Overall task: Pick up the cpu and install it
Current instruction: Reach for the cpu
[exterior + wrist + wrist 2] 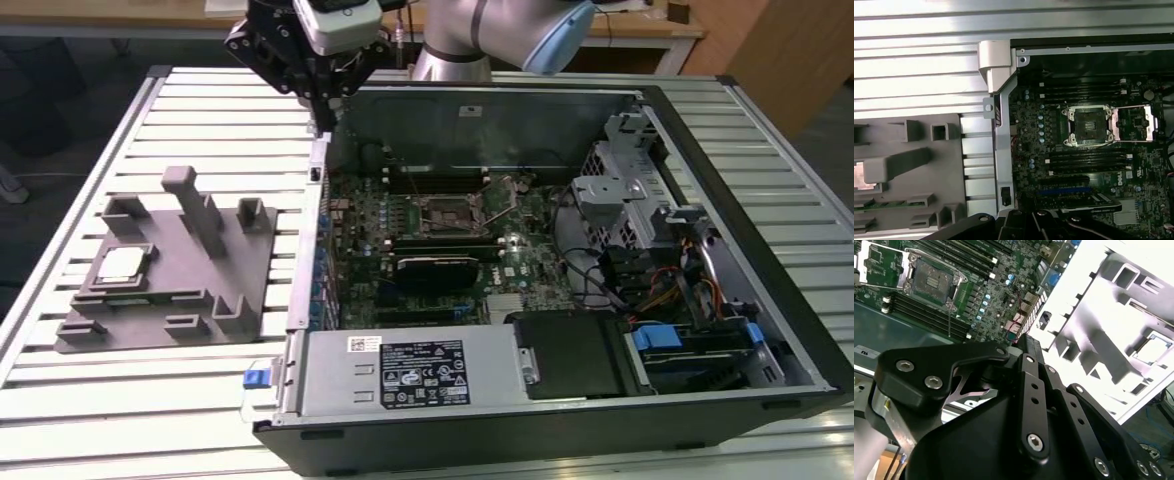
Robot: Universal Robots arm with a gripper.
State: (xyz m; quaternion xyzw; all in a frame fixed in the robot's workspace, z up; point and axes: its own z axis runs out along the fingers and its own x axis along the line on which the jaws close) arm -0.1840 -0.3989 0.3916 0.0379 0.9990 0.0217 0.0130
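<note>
Slatted desk [80, 400], cpu [120, 264] flat on a grey holder [187, 300] at the exterior view's left, hand [323, 112] pressed together, empty, above the open computer case [534, 440] far corner, well apart from the cpu, socket [447, 212] inside.

You've got a slatted silver aluminium table [134, 400]. Directly on it, at the exterior view's left: a grey plastic fixture block with upright posts [180, 300]. Just beside that, rightward: an open black-and-silver computer case [534, 440], lying on its side.
</note>
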